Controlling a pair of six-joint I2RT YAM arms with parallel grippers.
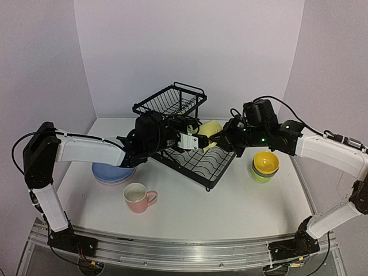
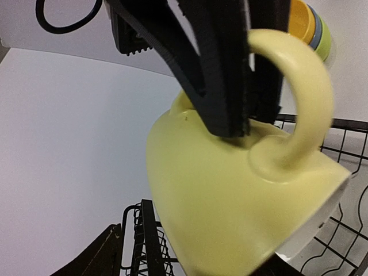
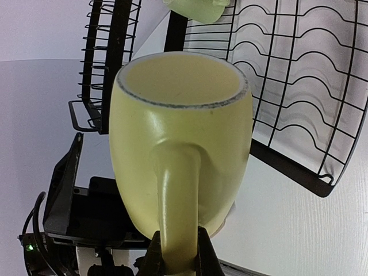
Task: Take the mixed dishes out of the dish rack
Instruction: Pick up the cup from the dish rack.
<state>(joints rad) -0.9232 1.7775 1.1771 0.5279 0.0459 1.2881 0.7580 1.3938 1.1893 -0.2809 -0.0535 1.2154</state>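
A yellow mug (image 1: pixel 210 132) hangs over the black wire dish rack (image 1: pixel 201 167), between my two grippers. My right gripper (image 3: pixel 177 256) is shut on the mug's handle (image 3: pixel 178 195), with the mug's mouth pointing away from it. In the left wrist view the yellow mug (image 2: pixel 230 195) fills the picture, and the right gripper's black fingers (image 2: pixel 221 69) pinch its handle. My left gripper (image 1: pixel 192 141) stands open around the mug's body. One left finger (image 2: pixel 95 256) is still apart from the mug. A pale-green dish (image 3: pixel 195 8) shows at the rack's top edge.
A blue plate (image 1: pixel 112 172) lies left of the rack under my left arm. A pink mug (image 1: pixel 138 197) stands upright near the front. Stacked yellow, blue and green bowls (image 1: pixel 264 165) sit to the right. The rack's raised upper basket (image 1: pixel 172 100) stands at the back.
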